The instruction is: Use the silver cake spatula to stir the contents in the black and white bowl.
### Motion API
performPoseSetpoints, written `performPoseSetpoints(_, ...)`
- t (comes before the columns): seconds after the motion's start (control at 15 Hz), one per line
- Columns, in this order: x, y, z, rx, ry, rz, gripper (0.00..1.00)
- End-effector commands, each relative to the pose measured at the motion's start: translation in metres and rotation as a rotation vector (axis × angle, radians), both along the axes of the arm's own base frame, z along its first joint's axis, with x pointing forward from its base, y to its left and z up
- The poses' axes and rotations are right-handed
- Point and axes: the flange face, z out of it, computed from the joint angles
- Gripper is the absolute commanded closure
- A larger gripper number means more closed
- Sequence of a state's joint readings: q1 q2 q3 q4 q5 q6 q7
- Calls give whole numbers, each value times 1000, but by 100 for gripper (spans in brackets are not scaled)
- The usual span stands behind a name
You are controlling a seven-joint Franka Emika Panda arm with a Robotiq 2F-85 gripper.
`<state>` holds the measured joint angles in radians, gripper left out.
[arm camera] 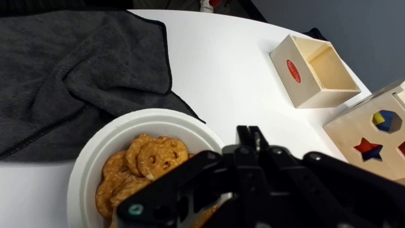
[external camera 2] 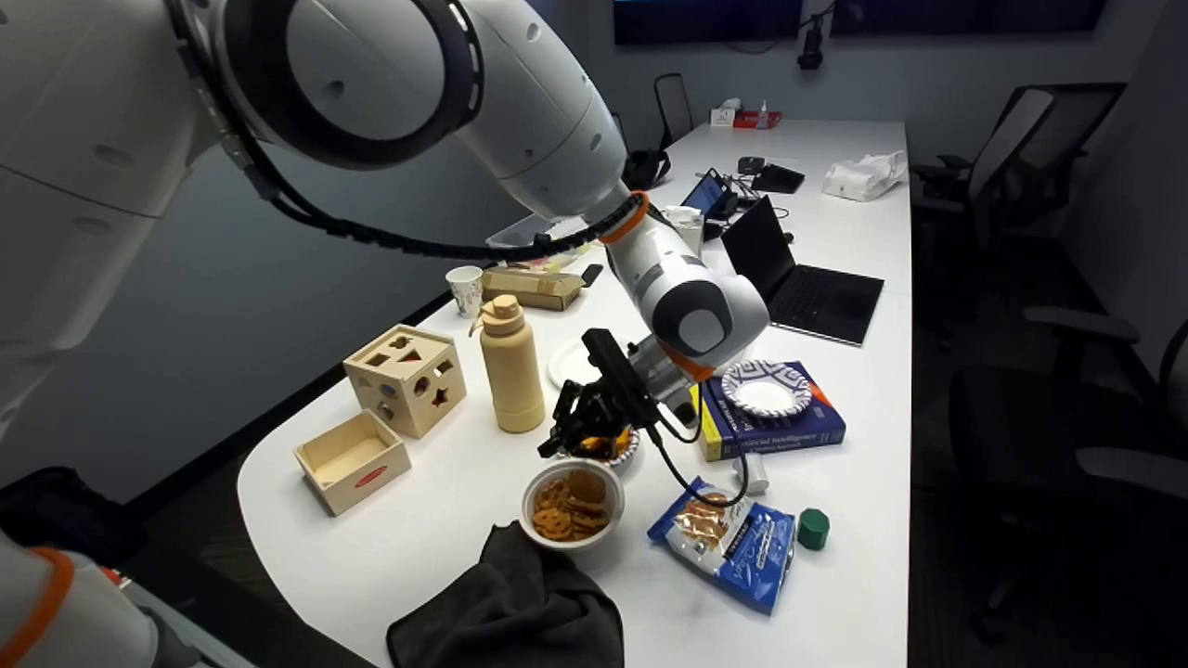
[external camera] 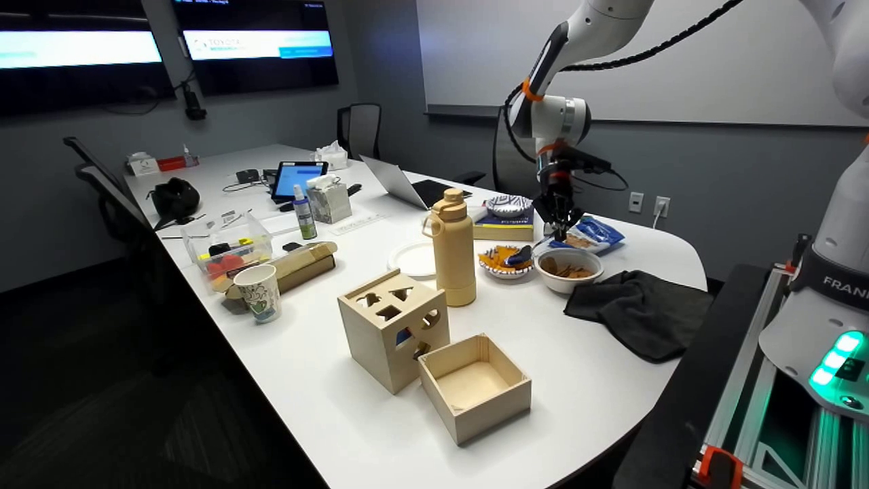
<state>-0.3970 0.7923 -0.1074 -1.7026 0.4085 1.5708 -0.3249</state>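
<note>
Black fingers pinch the silver spatula near the black-and-white bowl.

The white bowl has free bench toward the open wooden box; dark cloth, black and white bowl, and blue bag each crowd another side.

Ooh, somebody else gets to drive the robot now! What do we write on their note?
Gripper: jaws look shut, seemingly on the silver spatula.
Spatula: slants toward the black and white bowl of orange snacks; its far end is hard to make out.
Done: spatula gripped, it seems.
Left: stirring; whether it has begun doesn't show. Don't mix up the white bowl of pretzels beside it.
</note>
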Motion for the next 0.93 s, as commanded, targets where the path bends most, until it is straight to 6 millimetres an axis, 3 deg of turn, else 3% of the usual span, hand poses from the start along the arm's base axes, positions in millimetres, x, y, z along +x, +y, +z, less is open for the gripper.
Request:
performPoseSetpoints(0.0, -9, 0, -3, 51, -34, -24, 99)
performPoseSetpoints(0.87, -18, 7, -19, 104, -53, -91, 99)
